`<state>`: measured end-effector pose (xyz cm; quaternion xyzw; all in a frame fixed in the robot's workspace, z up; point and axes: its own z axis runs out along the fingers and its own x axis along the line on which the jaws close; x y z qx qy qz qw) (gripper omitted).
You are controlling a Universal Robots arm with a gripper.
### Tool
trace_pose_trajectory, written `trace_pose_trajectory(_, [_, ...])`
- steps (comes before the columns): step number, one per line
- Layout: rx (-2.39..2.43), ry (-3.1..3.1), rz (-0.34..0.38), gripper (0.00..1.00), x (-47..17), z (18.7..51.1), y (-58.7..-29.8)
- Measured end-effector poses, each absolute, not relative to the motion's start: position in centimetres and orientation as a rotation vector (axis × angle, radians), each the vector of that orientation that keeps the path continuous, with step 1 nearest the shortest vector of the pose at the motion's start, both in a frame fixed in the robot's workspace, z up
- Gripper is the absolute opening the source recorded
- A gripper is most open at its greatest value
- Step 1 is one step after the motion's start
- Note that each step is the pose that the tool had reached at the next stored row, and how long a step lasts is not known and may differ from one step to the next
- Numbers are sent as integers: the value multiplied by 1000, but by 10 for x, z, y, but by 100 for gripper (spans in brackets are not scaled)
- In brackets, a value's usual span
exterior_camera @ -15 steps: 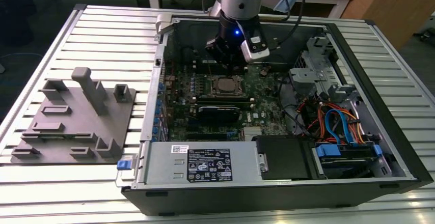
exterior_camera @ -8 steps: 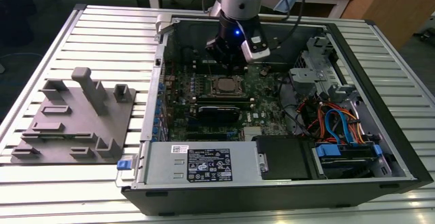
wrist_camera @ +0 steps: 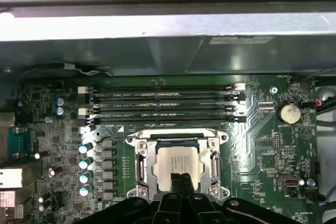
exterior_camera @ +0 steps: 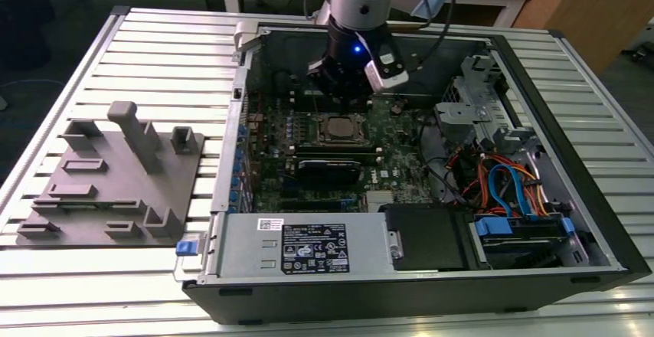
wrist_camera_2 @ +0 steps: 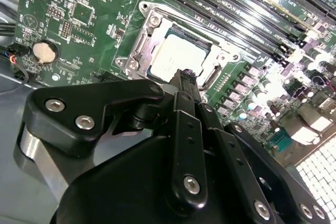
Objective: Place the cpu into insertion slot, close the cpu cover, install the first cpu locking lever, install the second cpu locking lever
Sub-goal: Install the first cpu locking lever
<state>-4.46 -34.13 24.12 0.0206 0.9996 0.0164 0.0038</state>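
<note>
The gripper (wrist_camera_2: 186,80) has its two fingers pressed together and I see nothing between them. In both wrist views the tips stand just over the near edge of the cpu (wrist_camera: 176,163). In the exterior view the gripper (exterior_camera: 342,96) hangs in the upper middle of the frame, directly above the socket.

The cpu lies flat in the insertion slot (wrist_camera: 178,144). The cpu cover (wrist_camera: 143,161) appears to be lowered around it, with the metal top showing through the opening. A thin wire lever (wrist_camera: 122,137) runs along one side of the cover. I cannot tell if it is hooked.

I judge the main danger is the closeness of the tips to the chip. A push that lands on the cpu instead of on the cover or a lever could scratch the top or load the contacts beneath. The lever is thin and springy, so closed fingers could slide off it and strike the capacitors (wrist_camera: 84,163) or the memory slots (wrist_camera: 163,106) nearby. If the cover is not fully flat, forcing a lever could bend it.
</note>
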Motion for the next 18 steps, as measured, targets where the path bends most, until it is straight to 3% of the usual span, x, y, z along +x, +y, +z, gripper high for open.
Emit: trace_pose_trajectory(18, [64, 3133, 55, 10, -52, 241, -341])
